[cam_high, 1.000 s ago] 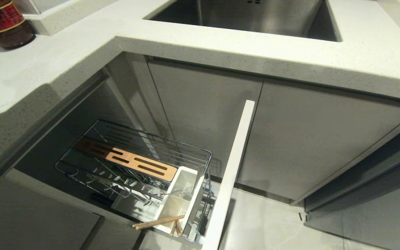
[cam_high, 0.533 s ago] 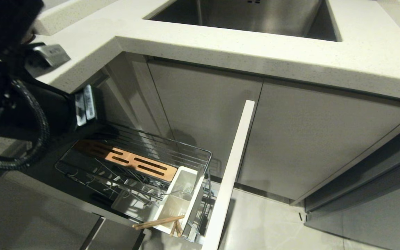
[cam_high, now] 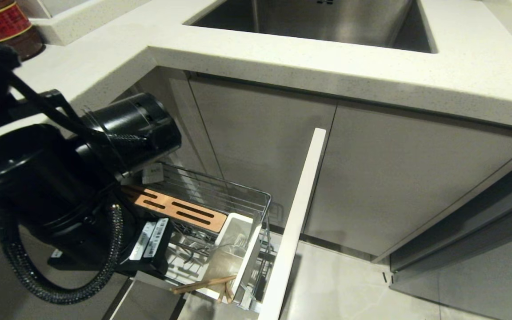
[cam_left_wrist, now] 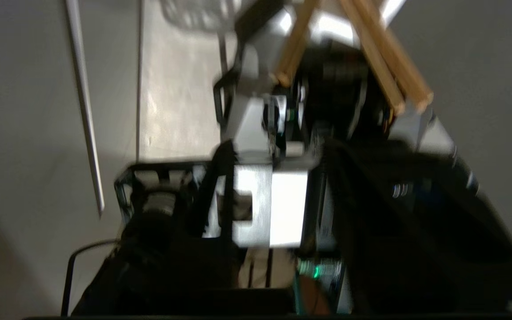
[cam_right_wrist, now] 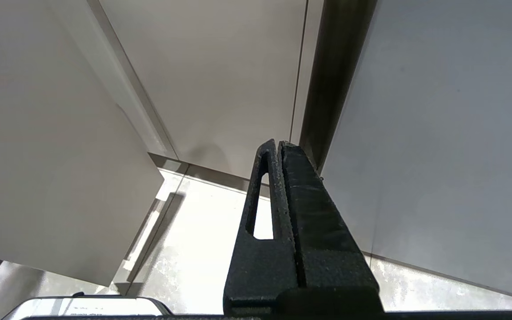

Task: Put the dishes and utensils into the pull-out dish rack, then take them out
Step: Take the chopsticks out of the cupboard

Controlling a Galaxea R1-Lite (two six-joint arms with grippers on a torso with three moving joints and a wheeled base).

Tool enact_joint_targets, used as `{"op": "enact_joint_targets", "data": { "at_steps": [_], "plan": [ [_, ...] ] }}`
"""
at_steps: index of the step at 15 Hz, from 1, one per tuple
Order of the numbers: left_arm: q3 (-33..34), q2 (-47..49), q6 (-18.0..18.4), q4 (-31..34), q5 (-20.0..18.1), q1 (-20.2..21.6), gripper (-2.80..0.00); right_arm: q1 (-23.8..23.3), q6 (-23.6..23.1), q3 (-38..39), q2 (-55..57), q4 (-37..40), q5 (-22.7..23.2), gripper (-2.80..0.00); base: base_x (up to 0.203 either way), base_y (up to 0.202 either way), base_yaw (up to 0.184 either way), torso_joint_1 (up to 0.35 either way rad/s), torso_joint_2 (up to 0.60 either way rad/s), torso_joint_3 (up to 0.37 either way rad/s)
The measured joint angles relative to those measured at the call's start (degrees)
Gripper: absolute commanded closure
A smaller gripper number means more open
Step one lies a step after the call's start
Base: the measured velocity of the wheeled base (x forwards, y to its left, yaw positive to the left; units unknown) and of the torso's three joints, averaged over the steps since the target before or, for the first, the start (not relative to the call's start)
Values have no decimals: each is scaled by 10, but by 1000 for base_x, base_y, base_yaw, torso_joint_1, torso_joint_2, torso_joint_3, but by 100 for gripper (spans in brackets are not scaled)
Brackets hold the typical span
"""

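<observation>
The pull-out dish rack [cam_high: 238, 193] stands drawn out under the counter, with its wooden strip [cam_high: 180, 210], white caddy [cam_high: 249, 255] and white front panel [cam_high: 298, 213]. The wooden chopsticks [cam_high: 202, 283] lie tilted in the caddy, their ends poking out over its near edge; they also show in the left wrist view [cam_left_wrist: 387, 66]. A silver fork [cam_high: 237, 241] shows faintly inside the caddy. My left arm [cam_high: 60, 191] hangs low over the rack's left half, and the left gripper [cam_left_wrist: 278, 209] is blurred, below the chopstick ends. My right gripper [cam_right_wrist: 278, 144] is shut and empty, parked near the floor. The dishes are out of view.
The steel sink [cam_high: 318, 20] is set in the pale countertop [cam_high: 282, 58] above the rack. A red-labelled jar [cam_high: 7, 26] stands on the counter at the far left. Grey cabinet doors [cam_high: 394, 178] close off the right side, above the tiled floor [cam_high: 349, 289].
My left arm has swung down from the counter at the upper left and now covers the rack's left half. The rack, chopsticks and right arm have not moved.
</observation>
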Motion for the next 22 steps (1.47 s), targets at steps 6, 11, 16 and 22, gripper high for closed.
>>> {"op": "enact_joint_targets", "data": {
  "at_steps": [6, 11, 16, 22],
  "plan": [
    [36, 75, 52, -33, -42, 44, -280, 0, 0, 0, 0, 0, 0, 0, 0, 0, 0, 0, 0, 0],
    [60, 117, 137, -46, -104, 102, -280, 0, 0, 0, 0, 0, 0, 0, 0, 0, 0, 0, 0, 0],
    [63, 160, 145, -59, -113, 116, -280, 0, 0, 0, 0, 0, 0, 0, 0, 0, 0, 0, 0, 0],
    [62, 186, 146, -67, -125, 123, 0, 0, 0, 0, 0, 0, 0, 0, 0, 0, 0, 0, 0, 0]
  ]
}}
